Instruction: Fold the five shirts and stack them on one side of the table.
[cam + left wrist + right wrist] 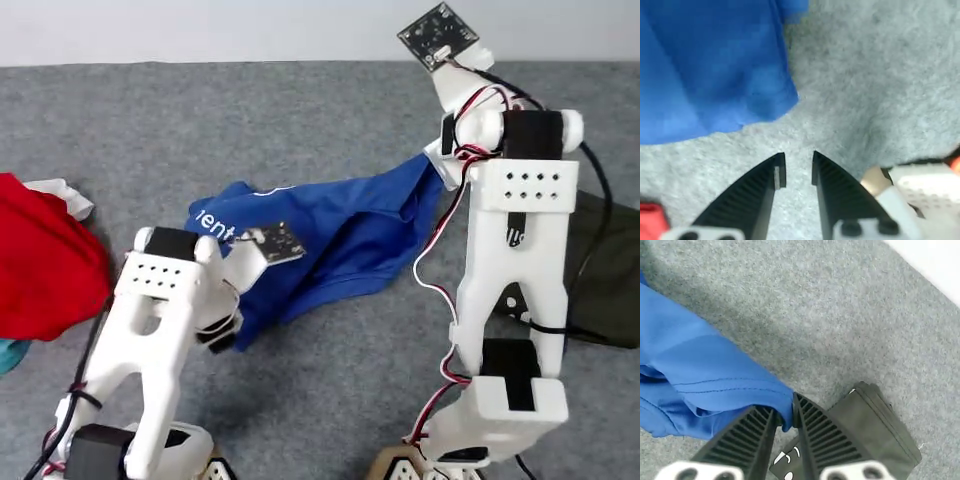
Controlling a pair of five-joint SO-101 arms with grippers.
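High view, left to right.

- Far left: red shirt bunched at the counter edge. A scrap of white cloth lies at its far side and a sliver of teal fabric at its near side.
- Left arm: rises from the near edge and bends forward over the near-left tip of the blue shirt. In its wrist view the left end effector hangs over bare grey counter. Fingers a narrow gap apart, nothing between them. Blue hem just ahead, not touching.
- Blue shirt: centre of counter, crumpled, unfolded. Long axis diagonal, from the near-left tip by the left arm to the far-right corner. That corner is drawn up to a point at the right arm's wrist.
- Right arm: stretched away from the near edge, wrist turned toward the shirt. Right end effector clamped on the blue shirt's hemmed edge.
- Far right: dark shirt on the counter, partly hidden by the right arm. In the right wrist view it lies just beside the clamped fingers.
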